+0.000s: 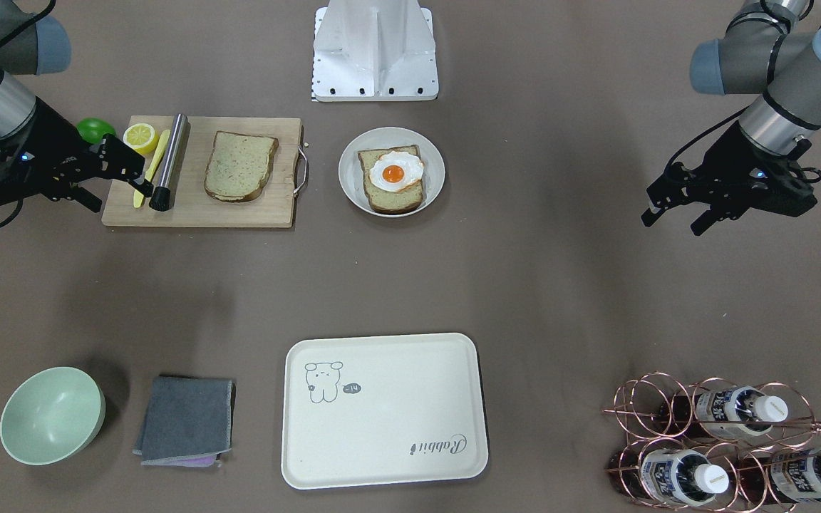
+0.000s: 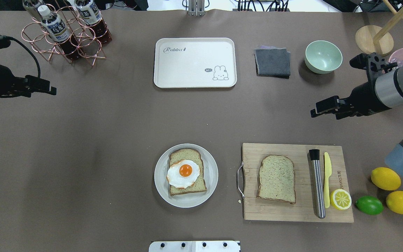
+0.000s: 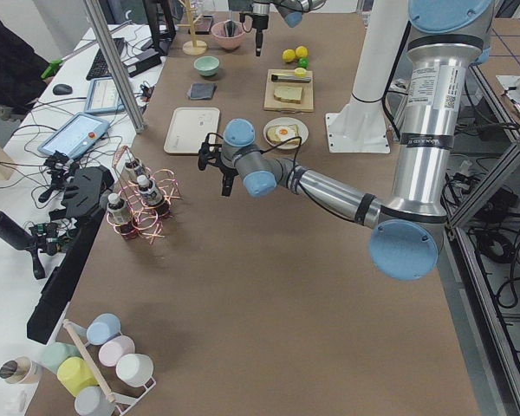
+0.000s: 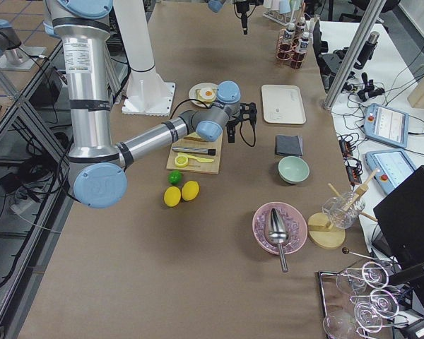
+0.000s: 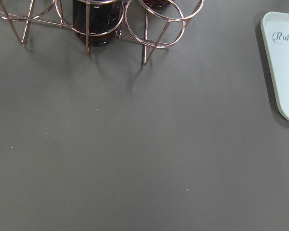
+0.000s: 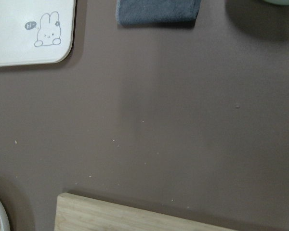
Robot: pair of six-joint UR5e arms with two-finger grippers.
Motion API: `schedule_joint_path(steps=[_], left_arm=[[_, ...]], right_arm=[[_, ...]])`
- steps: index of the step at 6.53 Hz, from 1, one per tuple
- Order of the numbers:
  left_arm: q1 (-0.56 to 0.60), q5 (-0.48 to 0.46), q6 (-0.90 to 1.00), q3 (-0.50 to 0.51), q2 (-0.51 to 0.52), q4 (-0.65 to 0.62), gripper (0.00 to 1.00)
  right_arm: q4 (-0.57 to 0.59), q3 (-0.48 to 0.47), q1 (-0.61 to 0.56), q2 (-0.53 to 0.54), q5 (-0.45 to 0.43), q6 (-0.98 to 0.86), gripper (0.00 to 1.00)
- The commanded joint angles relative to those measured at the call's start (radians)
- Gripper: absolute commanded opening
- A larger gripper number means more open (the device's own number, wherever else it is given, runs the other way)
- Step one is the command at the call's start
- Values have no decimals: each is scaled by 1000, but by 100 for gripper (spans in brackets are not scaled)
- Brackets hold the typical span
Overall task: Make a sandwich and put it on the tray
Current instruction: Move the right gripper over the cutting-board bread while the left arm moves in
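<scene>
One bread slice [image 1: 240, 165] lies bare on the wooden cutting board [image 1: 254, 210]. The other slice [image 1: 395, 198] lies in a round white dish [image 1: 353, 167] with the fried egg [image 1: 395, 172] on top. The cream tray [image 1: 396, 434] sits empty at the table's far side from the robot; it also shows in the overhead view [image 2: 187, 66]. My left gripper [image 1: 673, 221] hangs open and empty above bare table, far from the bread. My right gripper [image 1: 115, 192] is open and empty beside the cutting board's outer end.
A steel rod [image 1: 169, 161], yellow knife [image 1: 154, 164] and half lemon [image 1: 140, 136] lie on the board. Lemons [image 2: 385, 178] and a lime [image 2: 369, 205] lie beside it. A copper bottle rack [image 2: 65, 31], grey cloth [image 2: 272, 62] and green bowl [image 2: 323, 56] flank the tray.
</scene>
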State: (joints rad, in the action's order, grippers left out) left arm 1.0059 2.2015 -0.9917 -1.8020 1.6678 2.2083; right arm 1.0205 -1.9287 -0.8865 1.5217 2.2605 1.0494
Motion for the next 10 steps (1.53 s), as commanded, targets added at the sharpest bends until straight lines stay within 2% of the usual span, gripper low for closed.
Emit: schedule_joint_path(steps=[1, 2, 4, 5, 7, 10], left_arm=[[-16, -2, -13, -2, 7, 1, 98], [-18, -2, -12, 6, 9, 1, 98], [-20, -2, -11, 10, 18, 2, 98], [-20, -2, -11, 13, 17, 2, 97], [-20, -2, -10, 16, 21, 1, 97], [-20, -2, -11, 26, 29, 1, 97]], right_arm=[[-2, -48, 129, 5, -103, 101, 100], [-2, -55, 174, 3, -148, 142, 100], [-2, -53, 231, 11, -179, 144, 97], [-2, -49, 266, 34, -191, 143, 85], [0, -46, 340, 46, -261, 143, 86], [-3, -46, 380, 58, -263, 144, 87]])
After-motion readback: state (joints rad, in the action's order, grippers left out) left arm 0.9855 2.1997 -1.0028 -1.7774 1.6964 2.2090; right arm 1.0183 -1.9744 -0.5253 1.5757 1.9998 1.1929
